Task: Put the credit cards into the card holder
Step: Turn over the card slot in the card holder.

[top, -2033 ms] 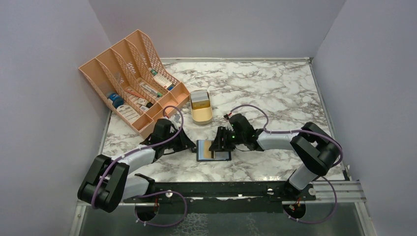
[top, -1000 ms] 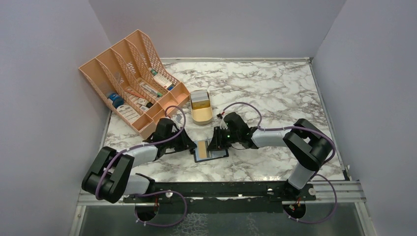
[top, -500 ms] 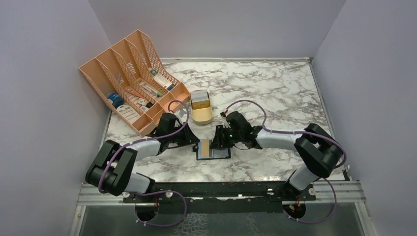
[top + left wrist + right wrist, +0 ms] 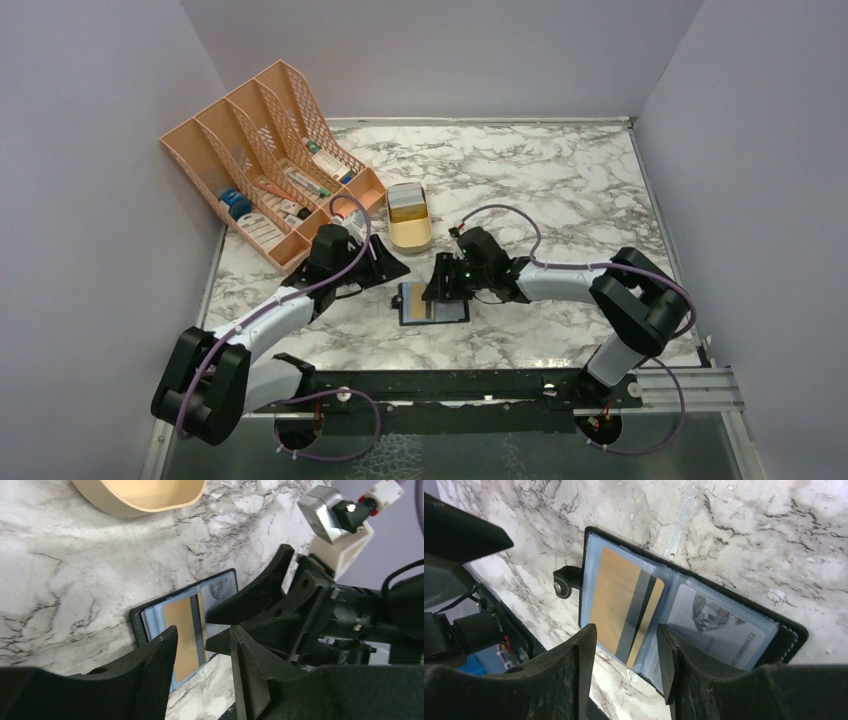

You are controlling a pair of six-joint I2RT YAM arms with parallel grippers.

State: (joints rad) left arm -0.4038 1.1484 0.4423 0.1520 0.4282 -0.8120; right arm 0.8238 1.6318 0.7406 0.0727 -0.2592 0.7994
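Gold card, likely thin, stiff and slick, lies flat in the open card holder — best pinched by an edge. Left gripper and right gripper — both parted, empty.

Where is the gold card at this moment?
In the top view, the gold card lies on the open card holder's left half, by the right gripper, in front of the tan tin.

Cards in card holder, tin behind
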